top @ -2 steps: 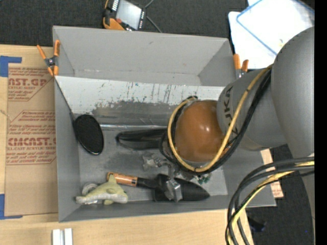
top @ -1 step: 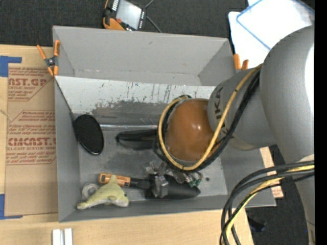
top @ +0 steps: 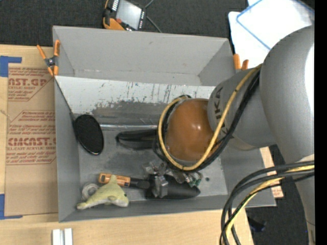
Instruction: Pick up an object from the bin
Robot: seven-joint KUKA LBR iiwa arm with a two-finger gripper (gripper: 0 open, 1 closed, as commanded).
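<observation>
Bin is grey sheet metal, its back wall scuffed and streaked, its floor dull with dark smudges. It sits on a pale wood table, with dark floor beyond it; a yellow-and-black device with a cable lies behind the bin. Count inside: six things, one of each. One black oval pad at the left wall. One long black curved piece mid-floor, its right end hidden under my orange wrist cover. One thin orange-and-black tool lying flat near the front. One pale yellow-green soft toy at the front left, just beside that tool. One pale ring beside the toy. One dark black lump at the front, right of centre. My claw is low over that lump's left end, close to the tool's dark tip. Clenched or released, I cannot tell.
</observation>
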